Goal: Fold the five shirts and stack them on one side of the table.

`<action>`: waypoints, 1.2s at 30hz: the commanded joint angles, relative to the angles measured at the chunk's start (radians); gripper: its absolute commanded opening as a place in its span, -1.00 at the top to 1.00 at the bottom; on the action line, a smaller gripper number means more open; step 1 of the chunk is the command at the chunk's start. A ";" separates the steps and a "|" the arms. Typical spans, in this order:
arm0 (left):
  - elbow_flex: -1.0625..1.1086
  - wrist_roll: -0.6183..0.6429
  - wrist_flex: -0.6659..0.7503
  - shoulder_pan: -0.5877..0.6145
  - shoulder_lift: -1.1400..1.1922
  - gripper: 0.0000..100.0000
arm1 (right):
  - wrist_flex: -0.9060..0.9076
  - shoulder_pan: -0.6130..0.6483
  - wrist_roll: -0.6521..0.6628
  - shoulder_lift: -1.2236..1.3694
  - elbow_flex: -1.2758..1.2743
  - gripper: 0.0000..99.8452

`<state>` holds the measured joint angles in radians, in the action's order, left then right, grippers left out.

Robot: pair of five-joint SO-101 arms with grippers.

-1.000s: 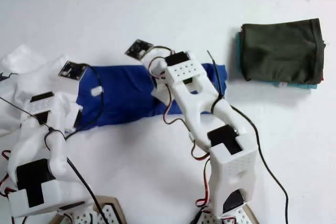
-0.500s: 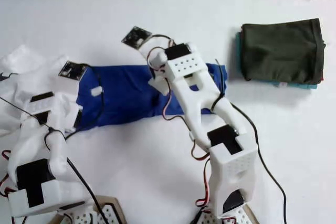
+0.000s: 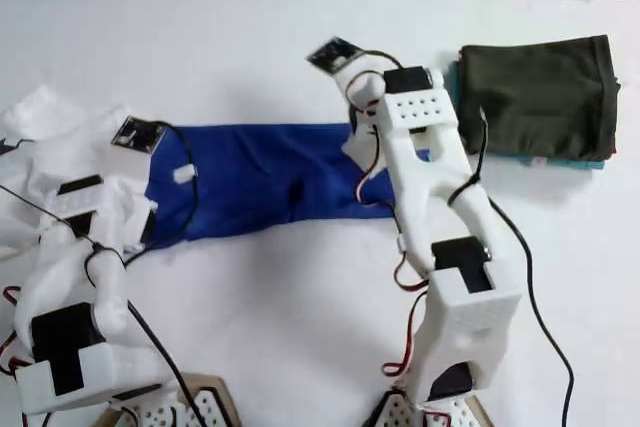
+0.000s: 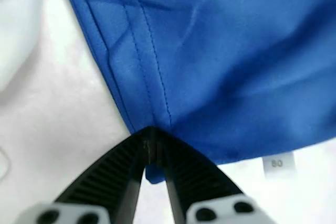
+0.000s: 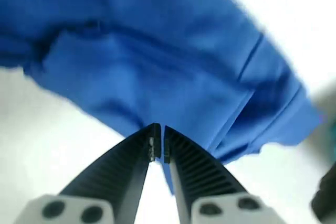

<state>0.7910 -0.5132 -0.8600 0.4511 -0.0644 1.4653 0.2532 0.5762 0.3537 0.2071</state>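
- Centre: blue shirt [image 3: 250, 182], plain royal blue, seams in matching thread.
- Far right: dark olive shirt [image 3: 535, 97] over a teal shirt [image 3: 565, 161].
- Left: heap of shirts [image 3: 45, 122], white.
- Table [image 3: 250, 47]: plain white.

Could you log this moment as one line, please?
left end effector: shut on blue shirt | right end effector: same | folded stack: right side

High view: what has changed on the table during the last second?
The right gripper, shut on the blue fabric shirt, swung sideways toward the stack of folded shirts with dark green on top. The left gripper kept its place, shut on the shirt's other end. The stack did not move.
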 commanded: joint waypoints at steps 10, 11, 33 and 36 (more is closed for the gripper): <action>0.004 -0.002 0.018 -0.002 0.005 0.95 | -0.096 -0.125 0.012 0.209 0.121 0.96; 0.004 -0.002 0.018 -0.002 0.005 0.95 | -0.094 -0.142 0.012 0.228 0.160 0.96; -0.191 0.071 -0.192 0.003 -0.095 0.94 | 0.303 -0.113 0.012 -0.016 0.459 0.96; -0.286 0.166 -0.275 0.029 -0.110 0.88 | 0.302 -0.113 0.012 -0.105 0.331 0.96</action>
<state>0.6053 -0.4242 -1.0641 0.4572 -0.1227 1.7461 0.1335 0.5762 0.3813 0.6199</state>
